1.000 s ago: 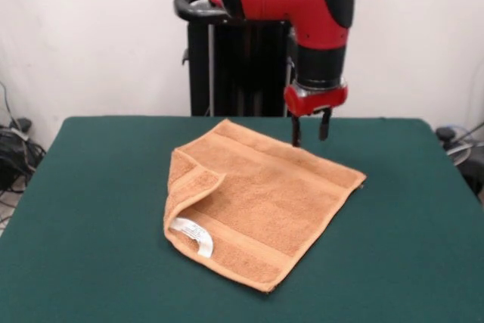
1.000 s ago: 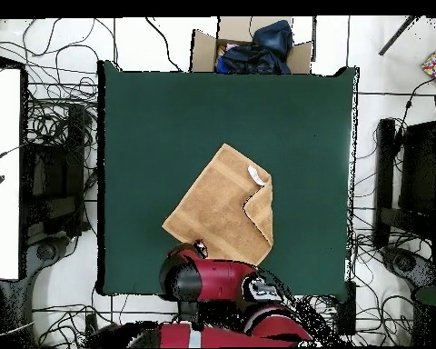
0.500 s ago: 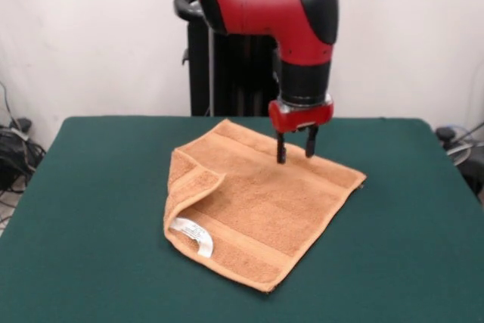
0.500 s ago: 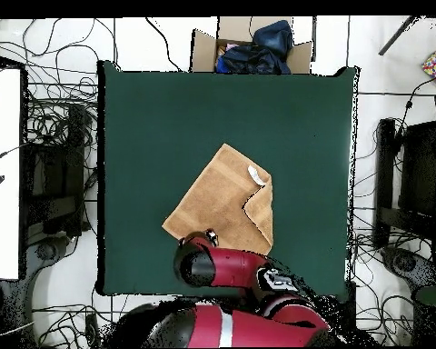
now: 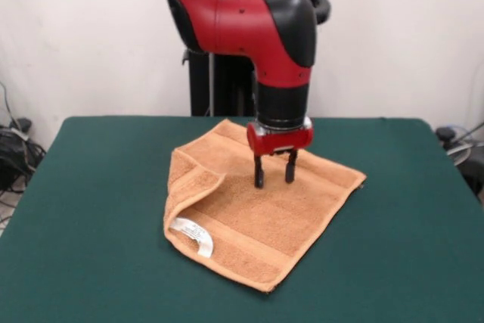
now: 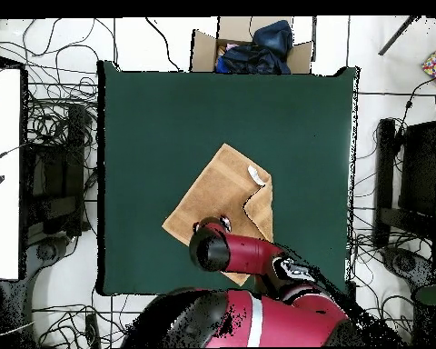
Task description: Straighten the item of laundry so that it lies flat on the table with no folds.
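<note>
The item of laundry (image 5: 265, 209) is an orange-tan towel lying as a diamond on the green table (image 5: 91, 247). Its left corner is folded over onto the cloth, and a white tag (image 5: 193, 236) shows near the front-left edge. My gripper (image 5: 273, 175) hangs open over the middle of the towel, fingertips just above or at the cloth, holding nothing. In the overhead view the towel (image 6: 222, 195) lies on the table (image 6: 167, 118) with the flap at its right side, and the arm covers its lower part; the gripper (image 6: 213, 225) shows only as small tips there.
A cardboard box with dark clothes (image 6: 253, 47) stands beyond the table's far edge in the overhead view. Cables and equipment lie on the floor around the table. Bare green felt surrounds the towel on all sides.
The arm has swung from the towel's back edge toward its middle and come lower. The towel has not moved.
</note>
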`<state>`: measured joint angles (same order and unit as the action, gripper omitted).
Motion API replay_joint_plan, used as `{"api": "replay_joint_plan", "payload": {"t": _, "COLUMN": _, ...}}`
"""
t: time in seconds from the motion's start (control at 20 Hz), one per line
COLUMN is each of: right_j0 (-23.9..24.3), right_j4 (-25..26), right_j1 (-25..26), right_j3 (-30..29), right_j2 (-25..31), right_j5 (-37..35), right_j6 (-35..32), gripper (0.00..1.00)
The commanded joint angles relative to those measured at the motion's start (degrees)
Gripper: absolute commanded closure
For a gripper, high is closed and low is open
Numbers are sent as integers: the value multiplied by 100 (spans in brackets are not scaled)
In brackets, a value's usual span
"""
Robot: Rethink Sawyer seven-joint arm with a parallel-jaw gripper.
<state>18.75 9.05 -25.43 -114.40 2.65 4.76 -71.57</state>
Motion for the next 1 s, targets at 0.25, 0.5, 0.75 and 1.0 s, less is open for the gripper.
{"api": "replay_joint_plan", "payload": {"t": 0.25, "right_j0": 326, "right_j4": 319, "right_j1": 390, "right_j3": 1054, "right_j2": 333, "right_j5": -636, "right_j6": -406, "gripper": 0}}
{"api": "replay_joint_plan", "payload": {"t": 0.5, "right_j0": 469, "right_j4": 472, "right_j1": 360, "right_j3": 1161, "right_j2": 408, "right_j5": -821, "right_j6": -349, "gripper": 0}}
{"api": "replay_joint_plan", "payload": {"t": 0.75, "right_j0": 512, "right_j4": 575, "right_j1": 184, "right_j3": 1164, "right_j2": 421, "right_j5": -1035, "right_j6": -368, "gripper": 0}}
{"api": "replay_joint_plan", "payload": {"t": 1.0, "right_j0": 515, "right_j4": 608, "right_j1": -91, "right_j3": 1065, "right_j2": 409, "right_j5": -1271, "right_j6": -385, "gripper": 0}}
